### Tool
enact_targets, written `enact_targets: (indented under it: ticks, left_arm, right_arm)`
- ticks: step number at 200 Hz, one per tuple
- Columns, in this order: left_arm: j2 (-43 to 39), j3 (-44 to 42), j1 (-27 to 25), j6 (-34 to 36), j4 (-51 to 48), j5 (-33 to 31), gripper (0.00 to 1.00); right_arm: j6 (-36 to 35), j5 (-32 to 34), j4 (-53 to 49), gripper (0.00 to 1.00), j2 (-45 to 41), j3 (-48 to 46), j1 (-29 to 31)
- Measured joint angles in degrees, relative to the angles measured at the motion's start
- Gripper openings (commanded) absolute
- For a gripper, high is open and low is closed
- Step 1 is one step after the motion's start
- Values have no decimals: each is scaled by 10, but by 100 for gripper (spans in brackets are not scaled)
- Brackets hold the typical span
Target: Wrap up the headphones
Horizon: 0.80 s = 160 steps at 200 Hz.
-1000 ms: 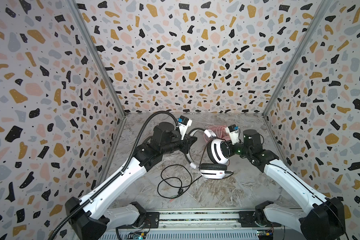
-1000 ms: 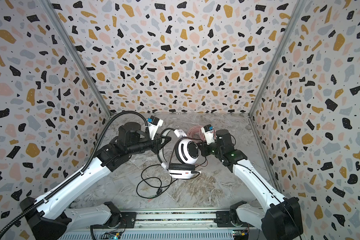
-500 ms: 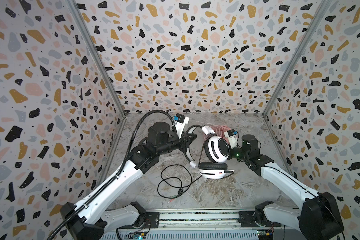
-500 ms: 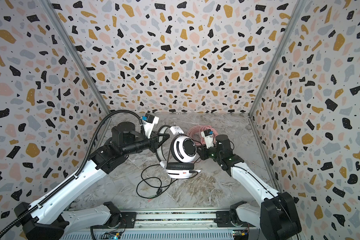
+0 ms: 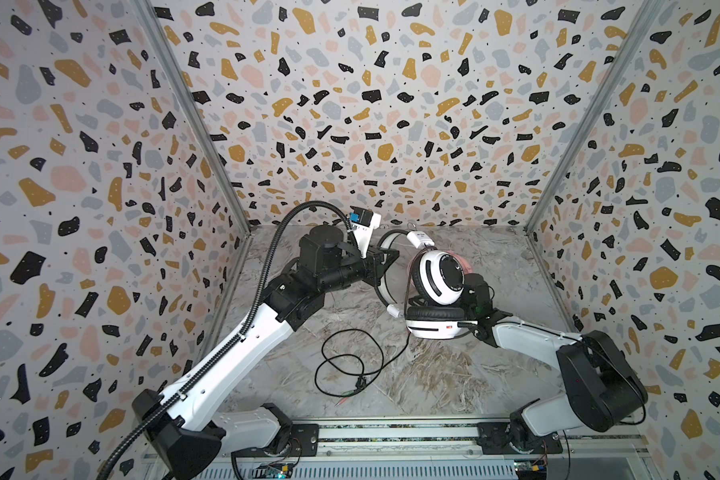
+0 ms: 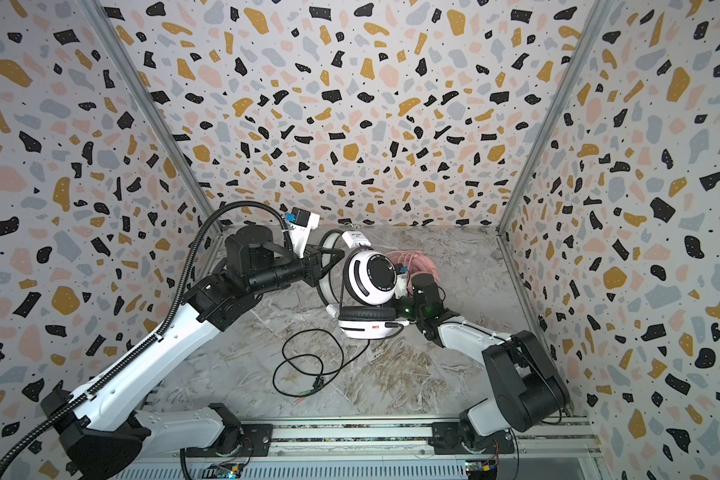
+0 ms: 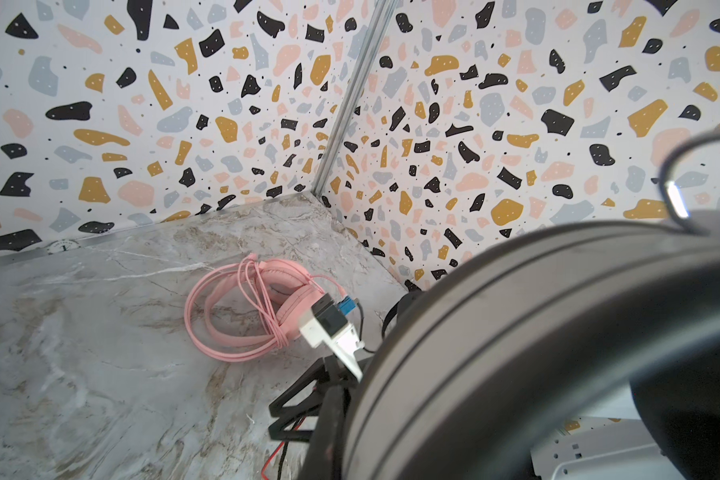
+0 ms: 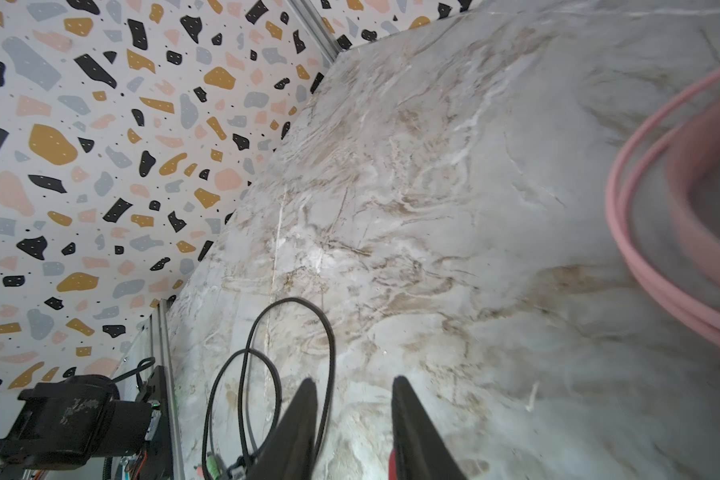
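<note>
We are on the white-and-black headset (image 5: 437, 280). It sits at the centre of both top views. Its lower ear cup (image 5: 433, 328) hangs clear of the bench (image 5: 454, 374) and the other cup stands above it. The left jaws come in from the left of the frame. They are shut tight on the headband (image 7: 495, 332) and hold the headset up in the air.

Just behind it, toward the back wall, lies the pink headset (image 7: 262, 307). Its pink cable is coiled around it, so we judge that one done.

The black cable (image 5: 350, 365) is only partly wound. The rest leaves the lower ear cup and lies in loose, crossing loops on the bench, below and left of the headset in both top views.

The right jaws stand partly open and grip nothing. The right wrist view shows bare bench in the gap, and a loop of the cable runs close along one jaw. We cannot tell whether it touches.

As we read it, the step in hand is fetching the cable to go on winding. The next move calls for the right jaws to:
- reach for the cable in the air, where it hangs from the raised headset;
- close on a single strand near the ear cup;
- carry it round the headset, with the left jaws holding the headset steady.

Grabbing where the loops cross would risk a tangle.
</note>
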Motion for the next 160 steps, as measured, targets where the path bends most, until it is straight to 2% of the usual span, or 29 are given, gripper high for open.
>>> enact_targets:
  ticks: [46, 66, 83, 132, 145, 160]
  left_arm:
    - [45, 76, 31, -22, 6, 34, 0]
    - [47, 79, 54, -35, 11, 35, 0]
    - [48, 78, 78, -57, 27, 44, 0]
    - [64, 79, 128, -134, 107, 72, 0]
    - [71, 79, 134, -150, 120, 79, 0]
    - [79, 79, 143, -167, 130, 87, 0]
  right_arm:
    - [51, 29, 178, 33, 81, -45, 27]
    - [70, 39, 227, 33, 100, -64, 36]
    - [80, 47, 263, 27, 104, -76, 47]
    - [106, 67, 382, 26, 156, -78, 83]
    - [117, 71, 408, 22, 182, -76, 89]
    - [130, 74, 440, 13, 208, -76, 93]
